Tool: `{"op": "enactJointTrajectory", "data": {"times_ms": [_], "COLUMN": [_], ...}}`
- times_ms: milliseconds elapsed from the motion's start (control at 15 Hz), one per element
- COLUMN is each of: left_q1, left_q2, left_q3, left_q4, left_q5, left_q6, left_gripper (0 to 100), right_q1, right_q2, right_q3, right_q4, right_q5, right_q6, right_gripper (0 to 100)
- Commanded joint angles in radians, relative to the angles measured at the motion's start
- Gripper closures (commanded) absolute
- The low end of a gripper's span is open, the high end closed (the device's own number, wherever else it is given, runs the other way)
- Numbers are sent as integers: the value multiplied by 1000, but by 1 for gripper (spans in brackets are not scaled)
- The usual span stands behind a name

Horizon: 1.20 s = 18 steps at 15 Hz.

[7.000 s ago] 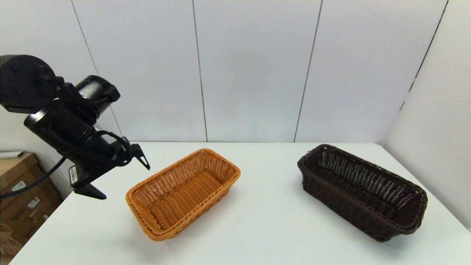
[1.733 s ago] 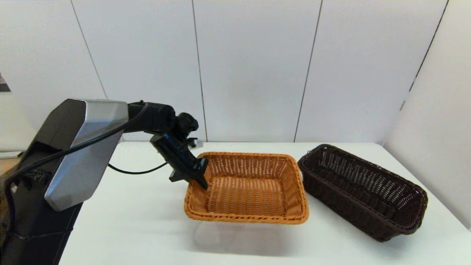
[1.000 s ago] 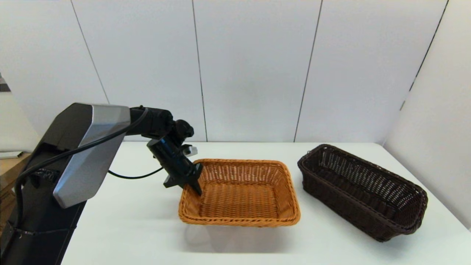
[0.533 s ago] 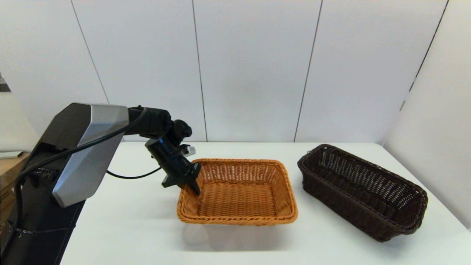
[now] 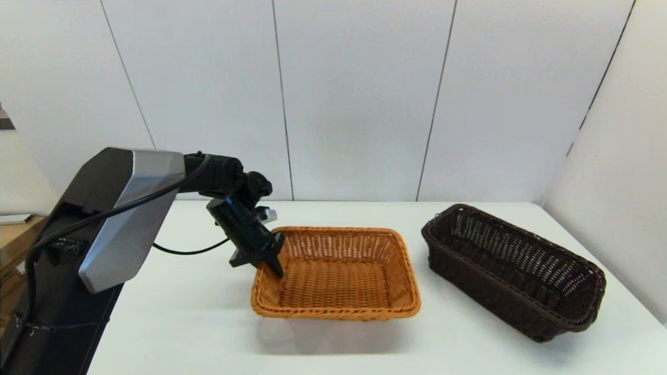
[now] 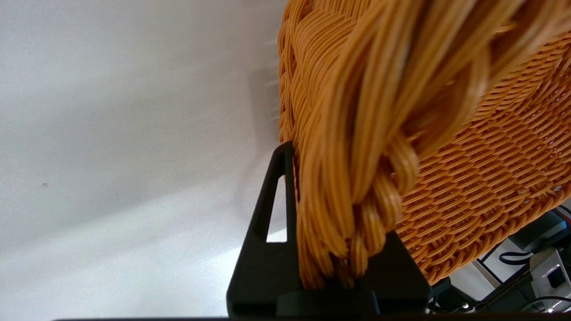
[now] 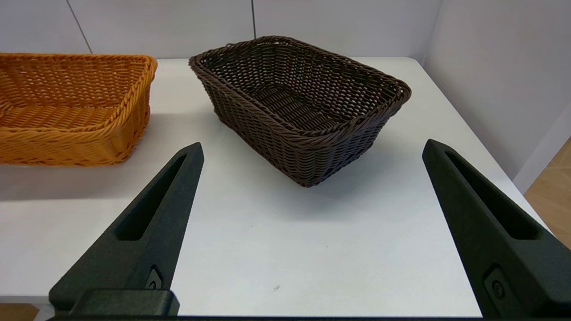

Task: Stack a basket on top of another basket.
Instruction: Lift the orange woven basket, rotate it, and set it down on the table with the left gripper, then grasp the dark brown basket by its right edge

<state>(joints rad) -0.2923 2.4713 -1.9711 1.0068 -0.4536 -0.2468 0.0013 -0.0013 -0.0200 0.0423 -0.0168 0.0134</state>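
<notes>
The orange-tan wicker basket (image 5: 336,271) rests on the white table (image 5: 182,323), with its shadow on the table beside it. My left gripper (image 5: 271,263) is shut on the braided rim at its left end. In the left wrist view the rim of the orange-tan basket (image 6: 468,178) fills the left gripper (image 6: 332,200), pinched between the black fingers (image 6: 272,223). The dark brown basket (image 5: 513,271) rests on the table to the right, a gap apart. My right gripper (image 7: 312,146) is open, low near the table's front edge, facing the dark brown basket (image 7: 299,98) with the orange-tan basket (image 7: 67,102) beside it.
White wall panels (image 5: 354,104) close off the table at the back and the right. The left arm's grey-and-black link (image 5: 125,208) and its cable (image 5: 187,250) stand over the table's left side. A cardboard box edge (image 5: 15,229) shows at far left.
Since seven seconds ago my left gripper has taken the orange-tan basket and carried it right. Over the last 1.7 seconds it has drifted left, away from the dark basket, and lately barely moves.
</notes>
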Motion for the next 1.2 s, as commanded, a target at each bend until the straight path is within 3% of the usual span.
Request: {"op": "enactJointTrajectory", "data": {"times_ms": [67, 467, 933, 1000, 1200], "left_q1": [1, 58, 243, 260, 328], "left_q2": [5, -89, -597, -643, -1005], "left_q3": [0, 0, 38, 47, 224], "left_q4": [4, 7, -8, -8, -11], "left_q5": [-2, -4, -69, -54, 239], "left_q6": [1, 4, 34, 18, -43], "left_gripper": [0, 0, 0, 0, 0], "right_q1": [0, 0, 0, 0, 0], "right_q2": [0, 0, 0, 0, 0], "right_q3": [0, 0, 0, 0, 0], "right_q4": [1, 1, 1, 1, 1], "right_q5": [0, 0, 0, 0, 0], "right_q6": [0, 0, 0, 0, 0], "right_gripper": [0, 0, 0, 0, 0]}}
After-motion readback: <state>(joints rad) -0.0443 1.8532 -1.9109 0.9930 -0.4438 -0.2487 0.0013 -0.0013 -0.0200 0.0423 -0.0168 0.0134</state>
